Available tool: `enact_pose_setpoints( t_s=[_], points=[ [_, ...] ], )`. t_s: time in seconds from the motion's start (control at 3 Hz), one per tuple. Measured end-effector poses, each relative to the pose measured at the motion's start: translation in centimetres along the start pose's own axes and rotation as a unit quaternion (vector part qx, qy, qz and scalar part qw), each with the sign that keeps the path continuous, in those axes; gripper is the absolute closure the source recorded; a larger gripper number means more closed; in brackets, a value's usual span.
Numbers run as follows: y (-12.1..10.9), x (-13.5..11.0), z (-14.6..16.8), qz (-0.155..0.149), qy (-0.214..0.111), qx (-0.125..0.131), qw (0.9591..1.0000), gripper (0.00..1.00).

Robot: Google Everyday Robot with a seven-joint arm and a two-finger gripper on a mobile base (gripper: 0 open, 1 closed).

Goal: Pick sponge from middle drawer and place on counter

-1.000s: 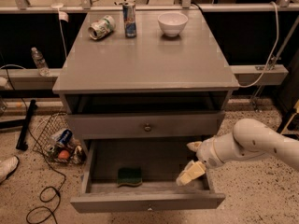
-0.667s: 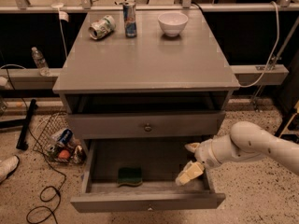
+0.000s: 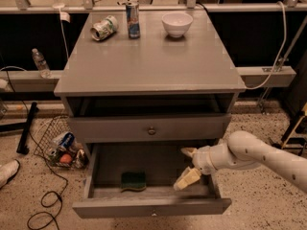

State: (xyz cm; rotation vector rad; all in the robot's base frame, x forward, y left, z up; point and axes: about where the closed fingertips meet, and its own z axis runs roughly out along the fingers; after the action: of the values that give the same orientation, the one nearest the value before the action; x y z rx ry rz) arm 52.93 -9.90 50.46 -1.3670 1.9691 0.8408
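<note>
Reaching is the step in hand: the claw [image 3: 188, 166] hangs inside the open middle drawer [image 3: 151, 207], over its right-hand end as the camera sees it, with its 2 pale fingers [image 3: 187, 178] spread wide and nothing between them. Camera-left of the claw, well apart from it and slightly nearer the drawer front, the sponge [image 3: 133, 180] lies flat on the drawer floor, dark green face up and untouched. Just above the claw runs the drawer front with the round knob [image 3: 151, 127]. Higher again, above and behind the claw, is the worktop [image 3: 153, 66], where the sponge is to end up. Far from the claw, along the worktop's back edge, stand a white bowl [image 3: 177, 24] and an upright can [image 3: 133, 19], with 1 tipped can [image 3: 104, 28] beside them. The broad near part looks free for the set-down. The next move, as I judge it, is a sideways pass across the drawer until the claw is over the sponge. The claw would then descend almost to the drawer floor, so the 2 fingers straddle the low, soft pad before closing. The lift will probably need to come forward out of the drawer first, to keep clear of the drawer front above.
</note>
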Motion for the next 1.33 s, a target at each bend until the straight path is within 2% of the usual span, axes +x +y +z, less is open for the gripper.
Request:
enact_pose_setpoints(
  t_s=[0.67,1.33],
  points=[
    [-0.8,-0.9,6.4,-0.057,-0.036,-0.009,0.9977,0.0],
    [-1.7,-1.3,10.4,-0.076,-0.066,-0.002,0.9949,0.0]
  ],
)
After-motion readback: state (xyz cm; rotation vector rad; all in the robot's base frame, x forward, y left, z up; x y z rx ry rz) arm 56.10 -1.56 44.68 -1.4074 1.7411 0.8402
